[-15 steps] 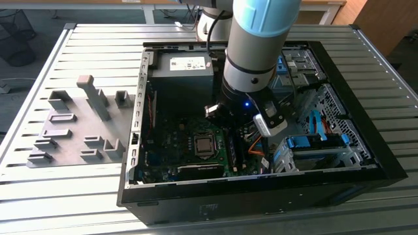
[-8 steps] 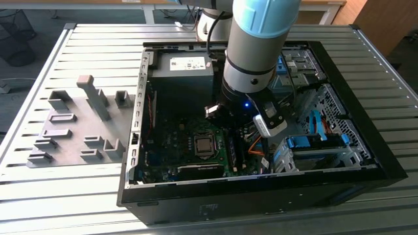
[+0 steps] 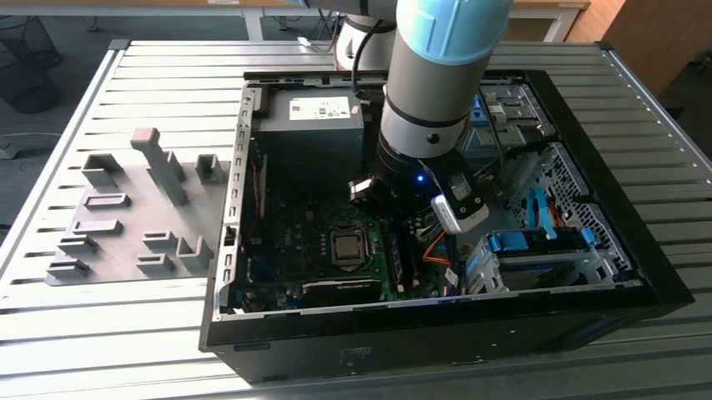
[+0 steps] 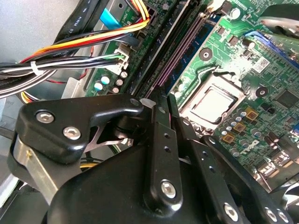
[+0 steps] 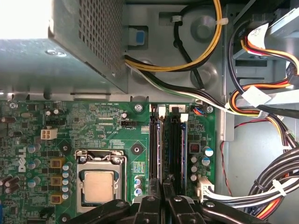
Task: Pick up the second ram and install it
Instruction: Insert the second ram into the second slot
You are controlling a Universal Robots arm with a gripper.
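Inside the open black computer case (image 3: 445,333), the black gripper (image 5: 162,186) is pinched together on the second ram (image 5: 182,154), a thin green-blue stick with dark chips standing in a motherboard slot beside the silver processor (image 5: 97,184).

The second ram (image 5: 183,149) is a thin, long green stick with dark chips and a bluish sheen. It stands on edge in a motherboard slot (image 5: 175,149), running lengthwise beside the neighbouring slots.

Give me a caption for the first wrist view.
Gripper poised over the motherboard's memory slots, beside the processor socket.
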